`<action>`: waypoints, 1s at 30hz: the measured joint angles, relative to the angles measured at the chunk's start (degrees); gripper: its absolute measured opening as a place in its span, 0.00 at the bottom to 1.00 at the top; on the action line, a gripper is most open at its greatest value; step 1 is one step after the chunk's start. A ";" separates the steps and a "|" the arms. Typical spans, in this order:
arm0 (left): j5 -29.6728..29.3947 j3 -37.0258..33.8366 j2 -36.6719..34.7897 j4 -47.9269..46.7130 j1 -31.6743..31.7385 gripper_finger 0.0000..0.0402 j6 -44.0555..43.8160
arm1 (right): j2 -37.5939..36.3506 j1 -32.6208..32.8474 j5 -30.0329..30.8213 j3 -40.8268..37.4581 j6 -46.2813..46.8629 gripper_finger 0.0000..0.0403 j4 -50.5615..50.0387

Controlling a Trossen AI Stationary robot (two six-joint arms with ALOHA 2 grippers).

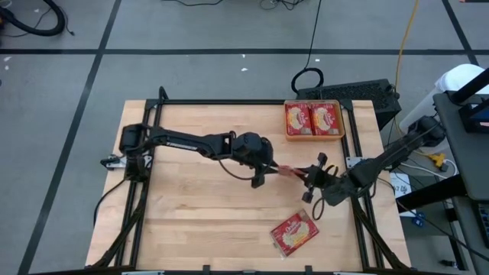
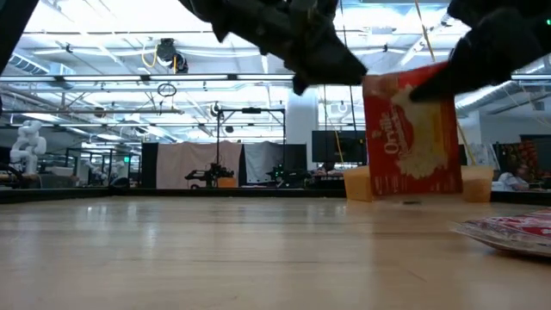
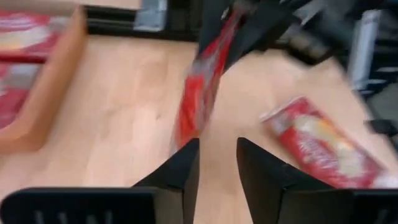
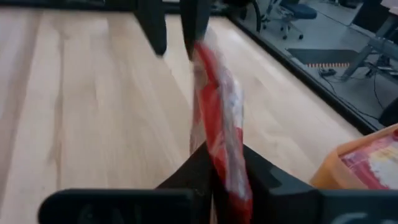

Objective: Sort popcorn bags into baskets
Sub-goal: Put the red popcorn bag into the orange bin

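Flat, light, crinkly bag [image 4: 217, 112], held on edge mid-bench, above the wood; right gripper [image 4: 227, 165] clamped on one end; left gripper [image 3: 217, 152] fingers apart, just off the other end; best pinched near an edge; second bag [image 1: 294, 233] near front edge; basket [image 1: 314, 137] at back edge; bare wooden bench [image 1: 191, 206], open lab beyond.

A robotics lab is indicated: a wooden tabletop [image 1: 199, 198] is set on grey tiled floor [image 1: 191, 69], beneath exposed ceiling trusses [image 2: 103, 82], with a white humanoid robot [image 2: 26, 142] and monitors [image 2: 331, 146] behind.
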 joint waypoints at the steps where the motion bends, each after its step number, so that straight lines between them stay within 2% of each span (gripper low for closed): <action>1: -2.49 -0.44 -0.61 -0.51 -0.36 0.28 -0.02 | -1.26 0.00 0.02 -0.02 -0.50 0.08 -0.07; 3: -7.12 -1.96 -1.95 -0.75 -1.06 0.28 -0.02 | -3.74 0.00 0.41 -0.02 -2.00 0.05 0.23; 5: -9.32 -3.63 -3.72 1.17 -1.37 0.28 0.21 | -6.10 0.00 1.61 -0.02 -3.65 0.02 0.17; 11: -9.69 -14.22 -7.20 11.11 -1.44 0.29 -0.11 | -11.12 -1.71 6.22 -0.02 -10.66 0.03 7.23; 17: -9.71 -28.36 -7.30 36.28 -1.64 0.29 -1.55 | -9.50 -5.35 6.21 -0.02 -21.45 0.01 22.44; 19: -9.87 -31.92 -7.08 43.86 -1.92 0.30 -2.30 | -7.92 -6.40 4.03 -0.02 -25.59 0.02 28.90; 22: -9.84 -35.24 -7.05 52.43 -2.24 0.34 -2.21 | -5.31 -8.38 -2.98 -0.02 -31.59 0.02 41.31; 26: -11.16 -36.02 -7.05 57.90 -1.80 0.46 -1.96 | -1.14 -10.35 -12.32 -0.02 -36.65 0.02 54.52; 30: -10.31 -35.98 -7.05 63.44 -1.89 0.60 -0.86 | 3.42 -12.00 -17.24 -0.02 -40.28 0.02 64.92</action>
